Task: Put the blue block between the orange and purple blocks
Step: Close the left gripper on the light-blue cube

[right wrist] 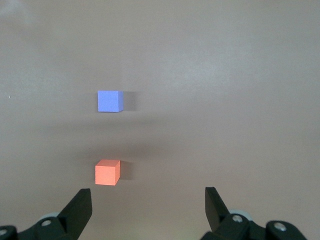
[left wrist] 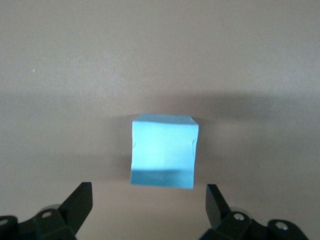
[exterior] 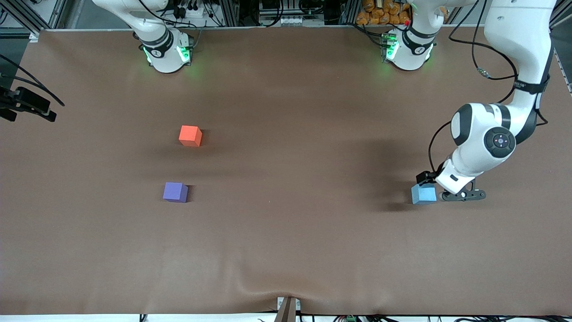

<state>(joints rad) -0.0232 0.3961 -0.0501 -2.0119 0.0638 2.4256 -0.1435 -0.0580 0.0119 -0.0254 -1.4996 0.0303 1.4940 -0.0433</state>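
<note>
Blue block (exterior: 423,194) on counter (exterior: 286,250) toward left arm's end, well apart from orange block (exterior: 190,135) and purple block (exterior: 175,192), probably light, stiff, best pinched across flat sides by spread left pincer (left wrist: 147,202) beside it; right pincer (right wrist: 147,202) spread, waiting.

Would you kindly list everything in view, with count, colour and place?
blue block: one, sky blue, on the table at the left arm's end.
orange block: one, orange-red, toward the right arm's end.
purple block: one, violet, nearer the front camera than the orange block.
table: one, brown cover.
left gripper: one, black, open, low beside the blue block.
right gripper: one, black, open, above the table with the orange and purple blocks ahead of it; this arm waits.
</note>
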